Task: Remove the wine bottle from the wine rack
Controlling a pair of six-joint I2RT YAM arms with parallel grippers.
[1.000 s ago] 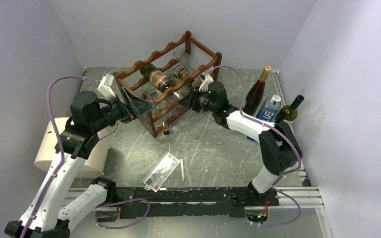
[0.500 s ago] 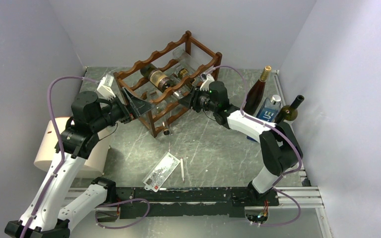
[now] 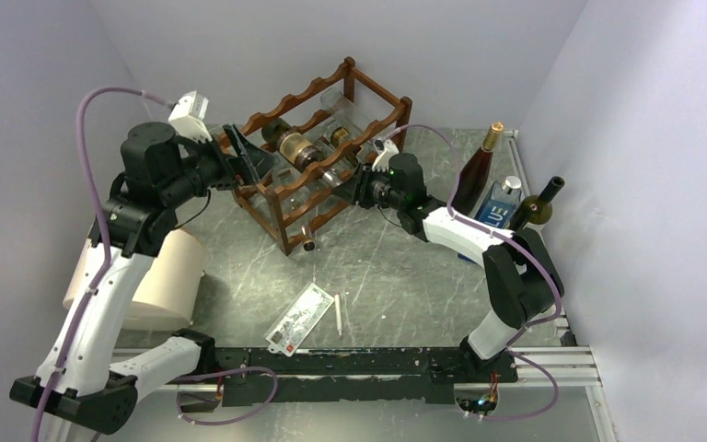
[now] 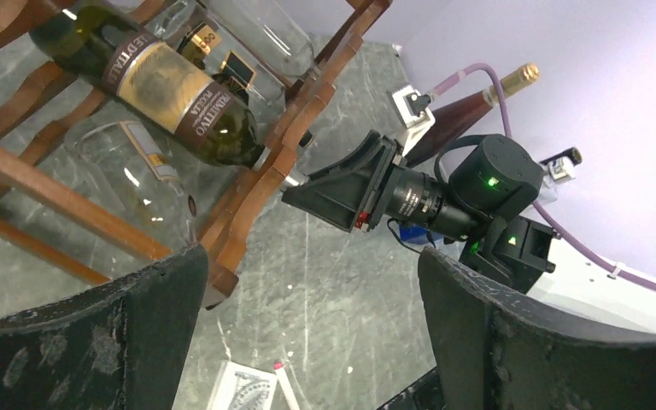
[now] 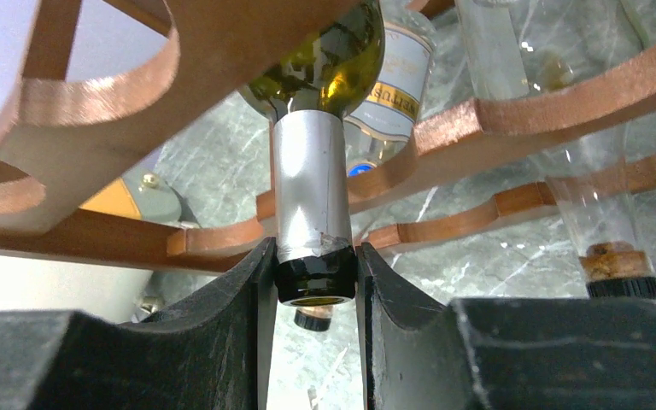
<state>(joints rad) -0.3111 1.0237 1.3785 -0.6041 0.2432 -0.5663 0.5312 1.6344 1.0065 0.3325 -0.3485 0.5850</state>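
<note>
The wine bottle (image 3: 295,145), dark green with a silver-foiled neck, is seen lying on its side in the wine rack (image 3: 281,99). Its shoulder is cradled in a scallop of a front rail, and its neck pokes out of the rack's front. The mouth of the neck is clamped between the fingers of the right gripper (image 5: 314,256), held at the rack's front face. The left gripper (image 3: 244,157) is held at the rack's left end, fingers spread wide with nothing between them. Clear bottles (image 4: 137,184) are lodged in the rack beside and below the wine bottle. Three upright bottles (image 3: 474,175) are stood to the rack's right, well apart from it.
</note>
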